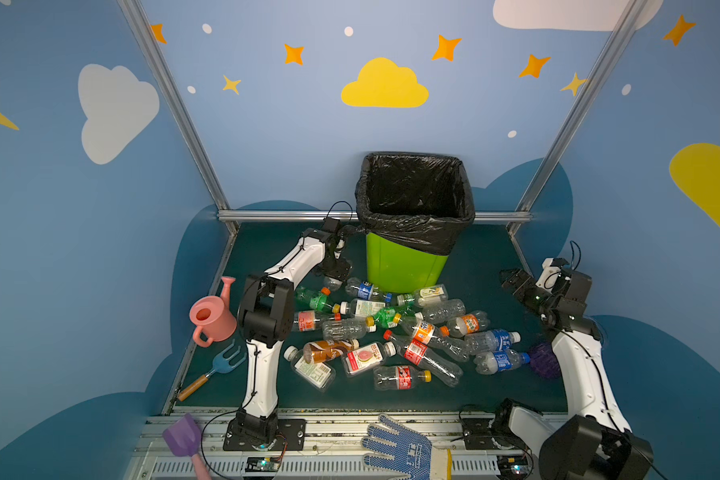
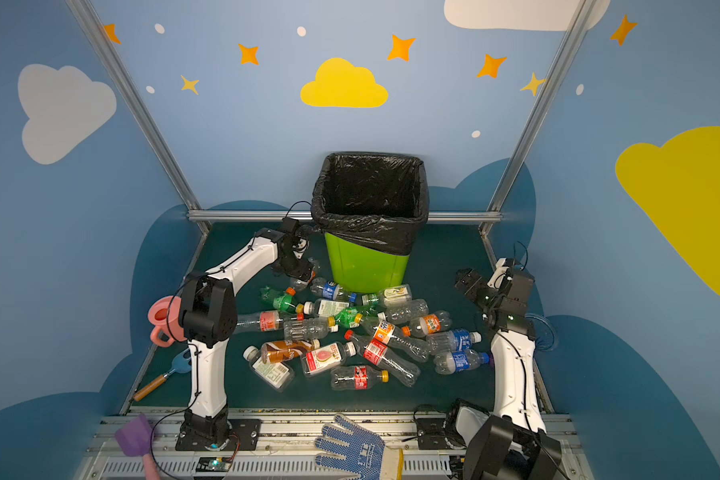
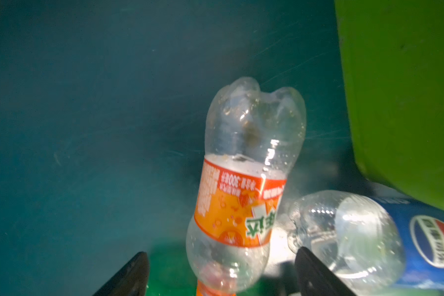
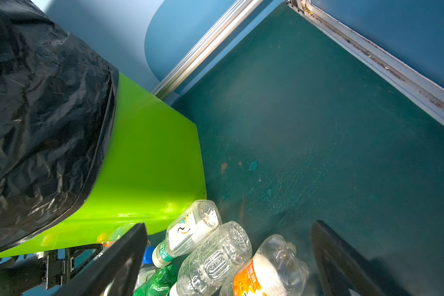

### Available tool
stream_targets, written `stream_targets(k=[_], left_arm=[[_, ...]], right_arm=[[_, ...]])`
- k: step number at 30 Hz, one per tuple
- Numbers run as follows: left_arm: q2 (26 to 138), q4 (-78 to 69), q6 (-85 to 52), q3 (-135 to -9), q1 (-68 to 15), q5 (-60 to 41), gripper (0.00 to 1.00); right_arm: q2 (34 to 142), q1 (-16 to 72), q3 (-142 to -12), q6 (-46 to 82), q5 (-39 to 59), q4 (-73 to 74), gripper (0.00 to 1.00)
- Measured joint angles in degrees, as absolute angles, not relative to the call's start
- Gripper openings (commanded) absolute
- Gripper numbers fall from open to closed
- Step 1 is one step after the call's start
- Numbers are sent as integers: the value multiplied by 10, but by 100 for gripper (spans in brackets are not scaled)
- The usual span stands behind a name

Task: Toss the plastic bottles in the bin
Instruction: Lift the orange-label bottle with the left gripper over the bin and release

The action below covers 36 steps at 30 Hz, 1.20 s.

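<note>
Several plastic bottles lie heaped on the green table in front of the bin, which is lime green with a black bag over its rim. My left gripper reaches down at the pile's far left, beside the bin. In the left wrist view its jaws are open on either side of an orange-labelled clear bottle, with a gap on each side. A blue-labelled bottle lies next to it against the bin. My right gripper hangs open and empty to the right of the pile, above bottles.
A pink watering can, a blue hand rake and a purple shovel lie at the left. A purple ribbed vase sits by the right arm. A blue glove lies on the front rail.
</note>
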State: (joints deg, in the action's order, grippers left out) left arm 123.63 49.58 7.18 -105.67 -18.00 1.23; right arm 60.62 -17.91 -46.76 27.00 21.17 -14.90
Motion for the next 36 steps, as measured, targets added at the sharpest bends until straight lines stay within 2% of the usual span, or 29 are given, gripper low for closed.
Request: stream_targets(k=[14,22,30,36], left_arm=[[1331,543,95,-1170,-182,29,81],[1384,576,103,-1221,-182,29,70],[1388,589,96,-1240,-180,17,45],[1363,575,68,-1227,-164,-25,43]], right_arm=[[629,-192,-467,271,218,-148,98],[632,-202,-467,271,221,-148,98],[633,-213,-467,272,228,-148,98],[633,-217,-466,273,235,-148,98]])
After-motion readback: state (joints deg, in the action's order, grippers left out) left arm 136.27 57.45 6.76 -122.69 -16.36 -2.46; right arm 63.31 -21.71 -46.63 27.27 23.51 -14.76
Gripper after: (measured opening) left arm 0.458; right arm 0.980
